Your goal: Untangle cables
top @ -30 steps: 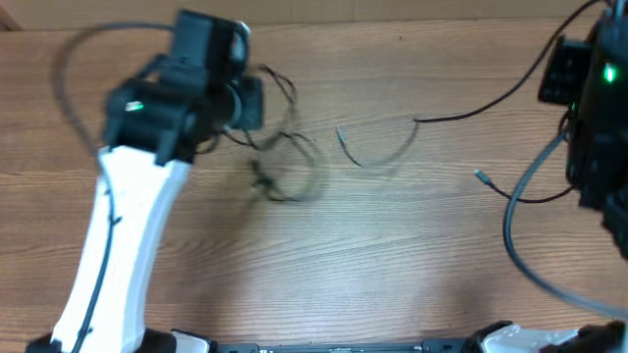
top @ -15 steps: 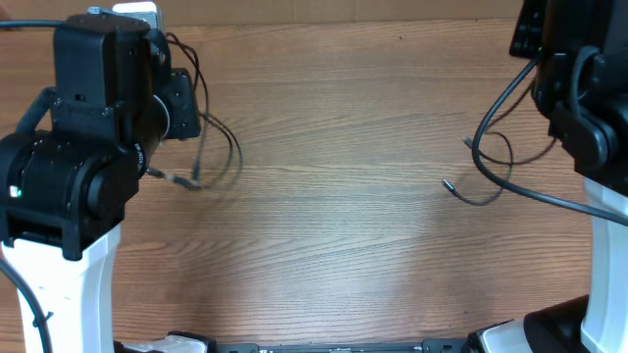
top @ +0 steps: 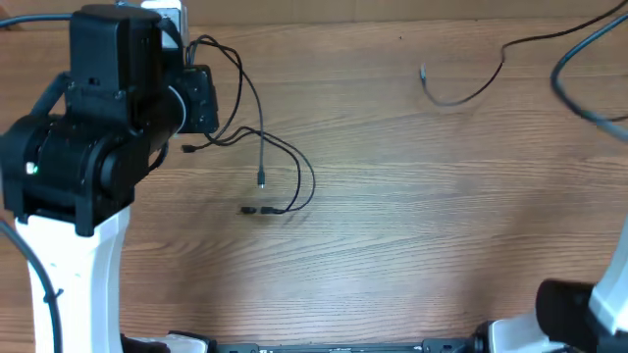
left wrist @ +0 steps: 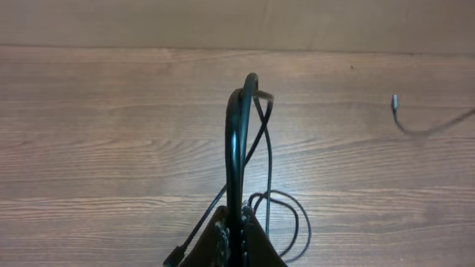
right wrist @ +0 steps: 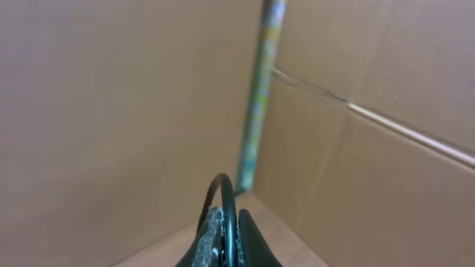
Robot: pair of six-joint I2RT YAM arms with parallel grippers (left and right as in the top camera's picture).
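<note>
My left gripper is shut on a black cable that arcs up in front of the left wrist camera. Thin black cables hang from it and trail onto the table, with loops and plug ends right of the left arm. The same loops show in the left wrist view. A separate cable lies at the far right, its plug end free, and it runs off towards the top right edge. My right gripper is shut on a black cable; it is outside the overhead view.
A thicker grey cord hangs at the right edge. The right arm's base is at the bottom right. The right wrist view shows mostly cardboard walls. The wooden table runs to a far wall.
The right gripper has left the overhead view and its cable has moved up to the far right. The cables held by the left gripper now spread further right on the table.
</note>
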